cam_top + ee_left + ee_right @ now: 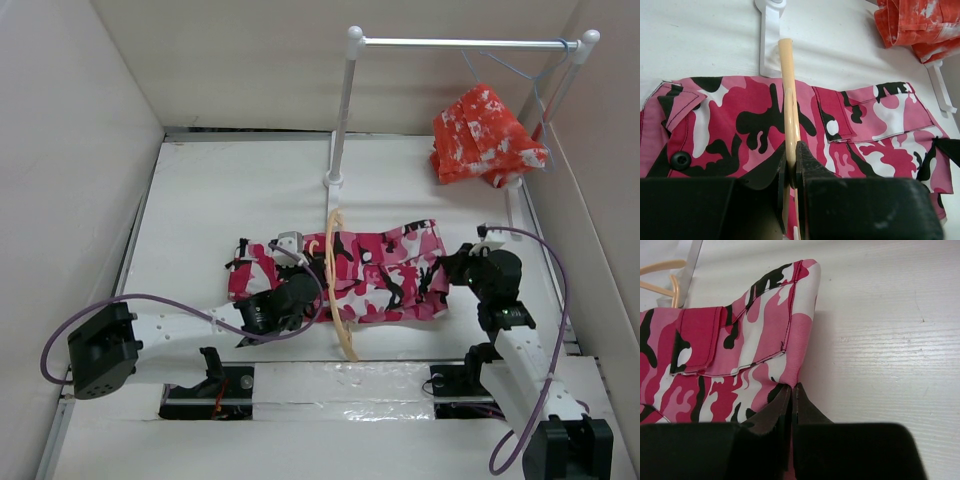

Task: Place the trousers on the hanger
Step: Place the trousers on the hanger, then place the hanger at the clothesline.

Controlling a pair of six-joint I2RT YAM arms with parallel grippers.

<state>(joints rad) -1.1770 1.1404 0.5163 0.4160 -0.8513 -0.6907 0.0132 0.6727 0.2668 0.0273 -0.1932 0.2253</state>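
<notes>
the left pincer [792, 167] is pressed tight on the wooden hanger [788, 85], which runs straight out ahead of it, lying over the trousers [730, 120]. the right pincer [791, 392] pinches the trousers' edge. the cloth spreads out ahead of it and to its left on the white table [880, 315].

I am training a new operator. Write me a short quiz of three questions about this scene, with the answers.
1. True or false: the left gripper is shut on the hanger.
2. The right gripper grips: A the trousers, B the hanger, C nothing.
3. What hangs from the rail?
Key: 1 true; 2 A; 3 the red-orange garment.
</notes>
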